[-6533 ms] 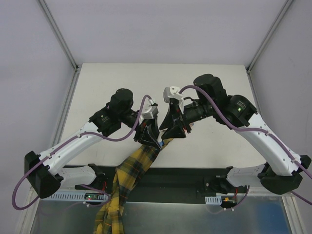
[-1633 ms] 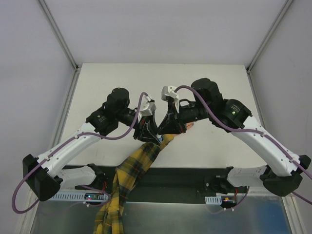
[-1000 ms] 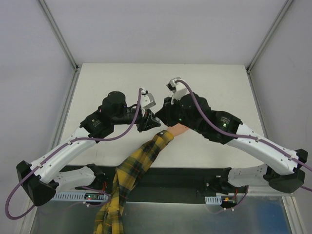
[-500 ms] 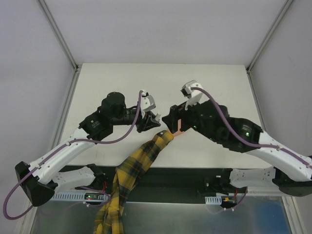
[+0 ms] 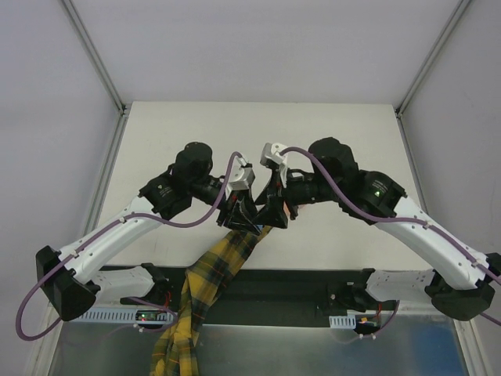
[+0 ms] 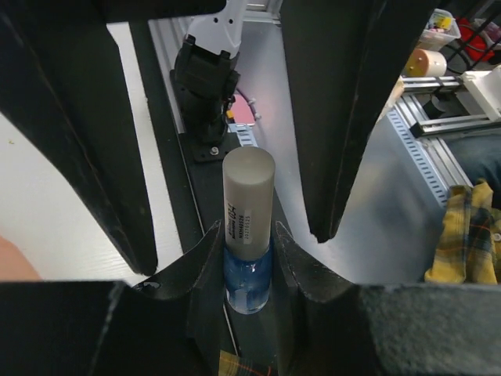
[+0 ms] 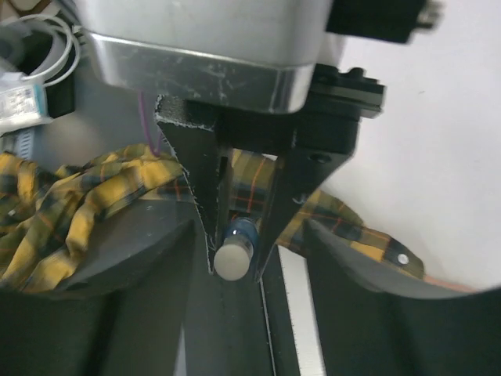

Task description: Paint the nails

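Note:
My left gripper (image 5: 239, 213) is shut on the small blue polish bottle (image 6: 247, 274), whose grey cap (image 6: 248, 188) points at my right gripper (image 5: 275, 210). In the right wrist view the bottle (image 7: 237, 249) sits between the left fingers, cap end on. My right gripper (image 7: 249, 235) is open, its fingers (image 6: 352, 117) standing either side of the cap without touching it. The yellow plaid sleeve (image 5: 227, 254) runs from below up to the grippers. Only slivers of the peach hand (image 7: 462, 286) show. The nails are hidden.
A black strip (image 5: 297, 282) with both arm bases runs along the table's near edge, and a metal surface (image 5: 313, 348) lies below it. The white table (image 5: 258, 129) stretches behind the grippers. Frame posts (image 5: 94, 55) stand at the back corners.
My right arm has come down a little and its gripper now faces the left gripper at the bottle cap. The left gripper is still over the cuff. The peach hand that showed before is now mostly covered.

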{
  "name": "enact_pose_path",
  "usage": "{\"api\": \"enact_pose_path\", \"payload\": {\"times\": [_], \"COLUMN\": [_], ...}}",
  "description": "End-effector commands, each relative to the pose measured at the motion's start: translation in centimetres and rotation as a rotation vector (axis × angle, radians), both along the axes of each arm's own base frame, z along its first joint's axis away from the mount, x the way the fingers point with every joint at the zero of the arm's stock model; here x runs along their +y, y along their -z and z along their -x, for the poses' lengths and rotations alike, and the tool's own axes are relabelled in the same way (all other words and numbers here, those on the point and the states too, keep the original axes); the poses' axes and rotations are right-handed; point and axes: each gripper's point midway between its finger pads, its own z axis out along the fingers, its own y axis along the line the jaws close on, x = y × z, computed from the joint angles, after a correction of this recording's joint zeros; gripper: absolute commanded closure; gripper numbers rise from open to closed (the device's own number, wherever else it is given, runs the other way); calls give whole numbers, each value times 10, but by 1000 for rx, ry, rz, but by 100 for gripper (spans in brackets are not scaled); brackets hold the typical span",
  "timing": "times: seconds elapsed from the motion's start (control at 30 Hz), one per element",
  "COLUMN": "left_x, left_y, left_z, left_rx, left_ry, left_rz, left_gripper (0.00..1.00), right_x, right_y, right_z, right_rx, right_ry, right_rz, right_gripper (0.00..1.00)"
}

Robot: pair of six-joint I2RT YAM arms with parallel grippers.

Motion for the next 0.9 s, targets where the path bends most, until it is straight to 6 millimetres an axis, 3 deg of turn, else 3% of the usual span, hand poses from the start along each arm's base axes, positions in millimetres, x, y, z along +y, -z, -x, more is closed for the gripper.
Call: {"api": "enact_pose_path", "payload": {"times": [0.0, 0.13, 0.23, 0.3, 0.37, 0.4, 0.47, 0.53, 0.57, 0.6, 0.63, 0.67, 0.7, 0.77, 0.87], "left_x": [4, 6, 6, 3, 0, -4, -3, 1, 5, 10, 20, 24, 29, 36, 32], "left_y": [-24, -25, -26, -24, -22, -17, -13, -7, -3, 0, 1, 4, 5, 1, -2], "left_z": [11, 9, 6, -1, -15, -35, -54, -90, -103, -115, -136, -143, -148, -153, -144], "left_rx": [-19, -21, -25, -40, -67, -93, -123, -166, -182, -194, -219, -232, -238, -256, -258], "left_ry": [99, 93, 80, 28, -60, -176, -293, -502, -579, -653, -782, -829, -867, -922, -874], "left_rz": [75, 77, 78, 66, 53, 27, 3, -45, -66, -84, -112, -127, -135, -135, -114], "left_gripper": [100, 100, 100, 100, 100, 100, 100, 100, 100, 100, 100, 100, 100, 100, 100], "right_x": [5, 4, 2, 2, 5, 6, 9, 13, 1, -12, -21, -42, -43, -26, -20], "right_y": [-22, -13, -11, -11, -8, -6, 0, 6, 12, 11, 13, 18, 22, 18, 16], "right_z": [28, 26, 22, 20, 11, 6, -11, -21, -57, -79, -77, -87, -84, -79, -81], "right_rx": [-30, -9, -4, 7, 18, 26, 56, 95, 31, 4, 5, 29, 46, 92, 82], "right_ry": [-221, -225, -211, -185, -133, -104, 27, 163, 422, 633, 788, 1002, 1055, 1055, 1050], "right_rz": [-82, -62, -60, -60, -45, -42, -22, 3, 48, 74, 99, 109, 96, -4, -18], "right_gripper": [48, 61, 78, 99, 99, 99, 99, 99, 99, 99, 99, 100, 100, 100, 99]}}
